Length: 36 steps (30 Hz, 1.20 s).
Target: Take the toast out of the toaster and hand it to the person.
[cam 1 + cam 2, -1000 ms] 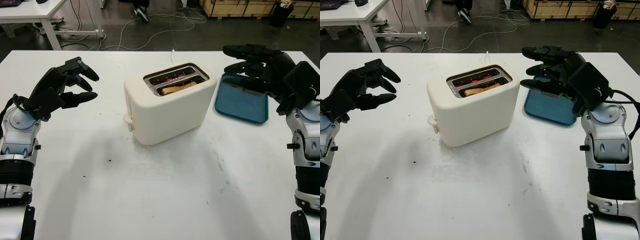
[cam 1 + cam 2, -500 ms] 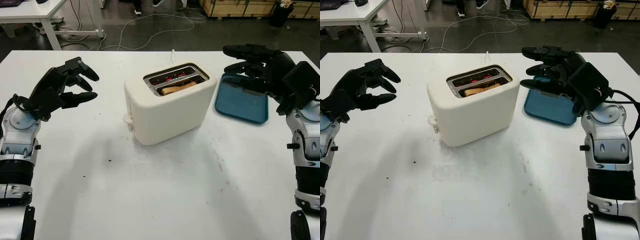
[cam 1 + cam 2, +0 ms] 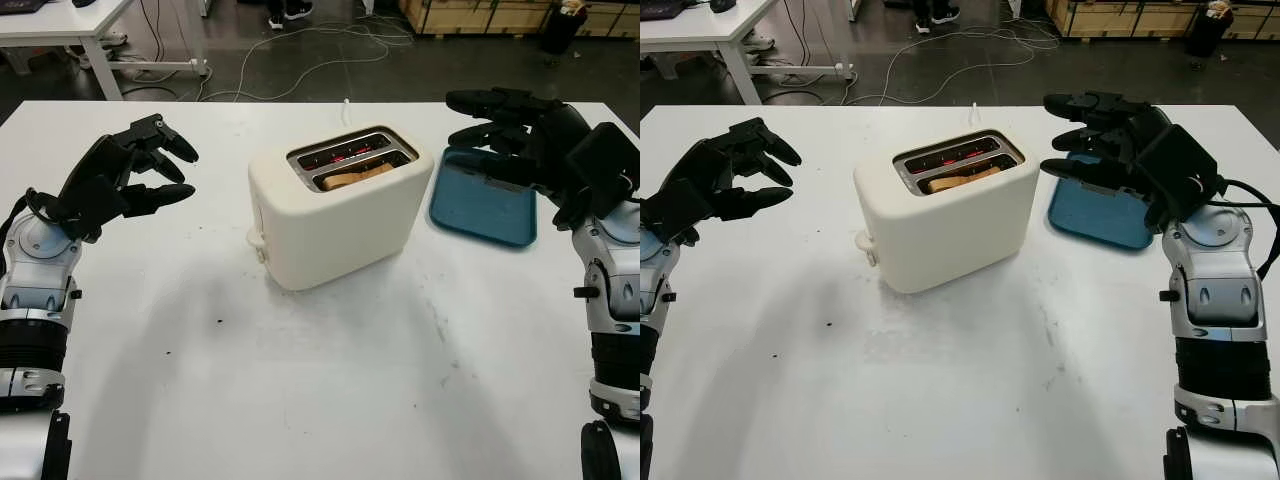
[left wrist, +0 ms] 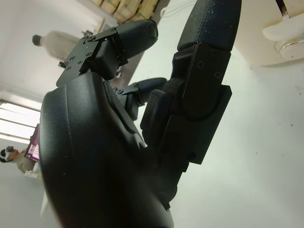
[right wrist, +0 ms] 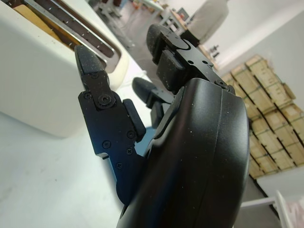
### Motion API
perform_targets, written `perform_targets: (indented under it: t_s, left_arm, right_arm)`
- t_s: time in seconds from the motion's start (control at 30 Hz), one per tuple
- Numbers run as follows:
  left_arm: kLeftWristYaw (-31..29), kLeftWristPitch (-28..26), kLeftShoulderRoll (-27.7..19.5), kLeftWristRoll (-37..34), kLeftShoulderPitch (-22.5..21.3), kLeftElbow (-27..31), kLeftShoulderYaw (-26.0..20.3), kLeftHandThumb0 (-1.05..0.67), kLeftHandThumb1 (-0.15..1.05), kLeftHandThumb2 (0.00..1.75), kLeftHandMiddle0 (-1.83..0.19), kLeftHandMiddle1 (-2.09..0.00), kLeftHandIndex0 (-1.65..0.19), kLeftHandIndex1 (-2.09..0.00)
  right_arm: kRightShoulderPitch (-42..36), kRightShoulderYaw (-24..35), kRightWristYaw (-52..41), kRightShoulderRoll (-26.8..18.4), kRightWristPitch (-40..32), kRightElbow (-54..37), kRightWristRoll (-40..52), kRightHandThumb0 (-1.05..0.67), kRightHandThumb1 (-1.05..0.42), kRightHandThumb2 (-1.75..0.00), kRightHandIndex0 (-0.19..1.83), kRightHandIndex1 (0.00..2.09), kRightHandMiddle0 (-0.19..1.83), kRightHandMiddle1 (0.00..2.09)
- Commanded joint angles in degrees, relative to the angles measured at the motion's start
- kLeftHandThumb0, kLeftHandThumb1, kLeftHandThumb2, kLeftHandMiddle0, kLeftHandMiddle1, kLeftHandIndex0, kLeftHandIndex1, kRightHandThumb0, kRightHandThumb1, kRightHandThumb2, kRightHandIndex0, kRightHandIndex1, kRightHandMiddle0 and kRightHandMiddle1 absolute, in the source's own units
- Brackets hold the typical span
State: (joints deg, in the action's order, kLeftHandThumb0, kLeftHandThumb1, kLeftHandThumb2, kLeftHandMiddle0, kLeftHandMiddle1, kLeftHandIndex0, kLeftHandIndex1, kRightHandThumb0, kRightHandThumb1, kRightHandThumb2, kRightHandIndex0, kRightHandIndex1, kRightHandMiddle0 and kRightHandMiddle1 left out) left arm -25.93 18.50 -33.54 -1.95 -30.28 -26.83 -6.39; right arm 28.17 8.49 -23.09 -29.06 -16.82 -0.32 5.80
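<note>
A white worktop (image 3: 330, 380) fills the foreground; beyond its far edge lies a dark floor with loose cables (image 3: 300, 50), the legs of a second white table (image 3: 90, 45) at the far left, and wooden crates (image 3: 480, 15) at the far right.

Left: the left hand (image 3: 125, 180) hangs above the worktop, well apart from the toaster, open and holding nothing, its fingers pointing toward the appliance.

Centre: a cream two-slot toaster (image 3: 335, 210) stands upright on the worktop, turned slightly askew, its lever knob (image 3: 255, 240) on the end facing the left hand. The far slot glows red inside; the toast (image 3: 355, 177) sits down in the near slot — only its browned top edge is visible, level with the slot's rim.

Right: a blue tray (image 3: 485, 205) lies flat on the worktop just beside the toaster. The right hand (image 3: 1105, 135) is raised over the tray's near-toaster edge — open, gripping nothing, fingers pointing toward the toaster but not touching it.
</note>
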Motion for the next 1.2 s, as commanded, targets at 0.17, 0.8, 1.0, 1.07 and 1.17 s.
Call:
perform_targets:
  t_s: [0.17, 0.8, 1.0, 1.07, 1.17]
  left_arm:
    - [0.45, 0.27, 0.28, 0.01, -0.74, -0.04, -0.34, -1.05, 0.92, 0.08, -0.31, -1.48, -0.29, -1.38]
    - [0.1, -0.79, 0.52, -0.77, -0.69, 0.28, -0.6, -1.05, 0.92, 0.07, -0.31, -1.48, -0.3, -1.39]
    - [0.38, 0.38, 0.46, -0.29, -0.75, -0.28, -0.55, -1.05, 0.92, 0.08, -0.31, -1.47, -0.3, -1.37]
    - [0.24, -0.01, 0.49, -0.51, -0.72, -0.11, -0.6, -1.05, 0.92, 0.08, -0.31, -1.47, -0.3, -1.37]
    - [0.24, -0.3, 0.46, -0.45, -0.7, 0.14, -0.54, -1.05, 0.92, 0.08, -0.31, -1.48, -0.3, -1.38]
  right_arm:
    - [0.15, -0.05, 0.69, 0.13, -0.12, -0.28, -0.17, -0.34, -0.76, 0.0, 0.29, 0.96, 0.67, 0.05]
    - [0.07, 0.12, 0.51, 0.13, 0.25, -0.03, 0.02, -0.35, -0.76, 0.0, 0.3, 0.95, 0.67, 0.05]
    - [0.09, 0.11, 0.5, 0.21, 0.02, -0.2, 0.15, -0.34, -0.76, 0.0, 0.3, 0.95, 0.67, 0.05]
    - [0.09, -0.02, 0.39, 0.06, 0.23, -0.13, -0.03, -0.34, -0.77, 0.0, 0.29, 0.95, 0.66, 0.04]
    - [0.04, 0.05, 0.42, 0.09, 0.26, -0.18, 0.02, -0.33, -0.76, 0.0, 0.29, 0.96, 0.67, 0.05]
